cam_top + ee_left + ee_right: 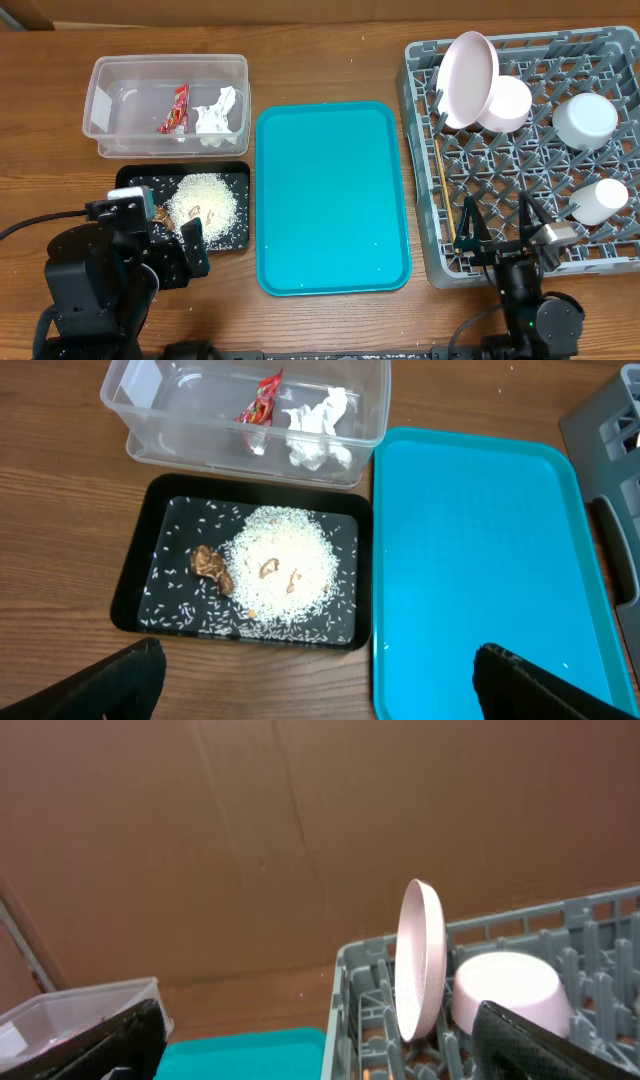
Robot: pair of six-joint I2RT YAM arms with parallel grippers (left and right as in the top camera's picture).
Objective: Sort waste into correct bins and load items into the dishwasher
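The clear tub (100, 100) holds the red wrapper (177, 108) and white napkin (216, 115). The black tray (135, 178) holds a heap of rice (205, 198) and a brown lump (211, 565). The grey dish rack (418, 160) holds the large plate (468, 78) on edge, the smaller dish (508, 105), an upturned bowl (586, 120), a cup (598, 200) and chopsticks (440, 190). My left gripper (320, 685) is open and empty, just near of the black tray. My right gripper (500, 228) is open and empty over the rack's near edge.
The teal serving tray (332, 200) lies between the black tray and the rack, with nothing on it. The right wrist view shows the plate (420, 960), the dish (505, 990), the rack's left wall (350, 990) and a brown backdrop.
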